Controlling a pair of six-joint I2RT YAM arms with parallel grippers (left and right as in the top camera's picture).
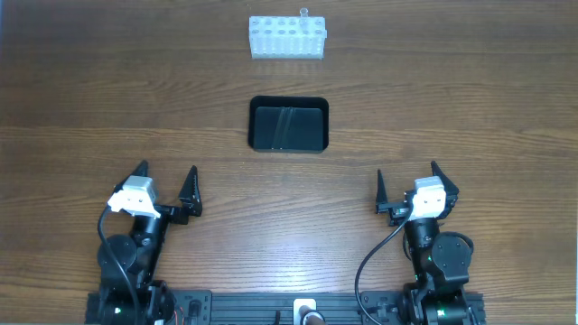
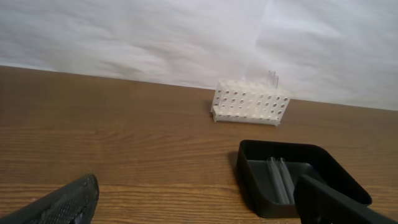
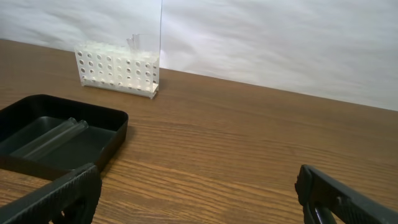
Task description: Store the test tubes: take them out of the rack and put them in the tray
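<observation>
Top and wrist views of a brown wood-grain desk [image 1: 470, 99] with two containers set on its centre line.

**Tray.** The black rectangular plastic tray [image 1: 289, 99] [image 2: 252, 186] [image 3: 119, 135] lies at mid-desk, between the arms and the rack. In it lie two clear glass test tubes [image 1: 285, 125] [image 2: 280, 177] [image 3: 56, 135]. They rest side by side on the tray floor, touching or nearly so, with their long axes running roughly toward the rack.

**Rack.** The white perforated plastic rack [image 1: 286, 50] [image 2: 249, 106] [image 3: 115, 71] stands beyond the tray, well apart from it, near the far edge of the desk and before a pale backdrop. One clear test tube [image 1: 304, 13] [image 2: 273, 78] [image 3: 134, 42] stands upright in it, toward the rack's right end in the top view. Its mouth rises above the rack's top face.

**Arms.** The left arm [image 1: 135, 239] is folded close to its base at the near left of the desk, and the right arm [image 1: 438, 248] likewise at the near right. Both are well short of the tray. The jaws of each arm point toward the tray and rack. Both pairs are spread wide and grip nothing, the black fingers [image 2: 68, 199] [image 3: 348, 199] flanking bare wood.
</observation>
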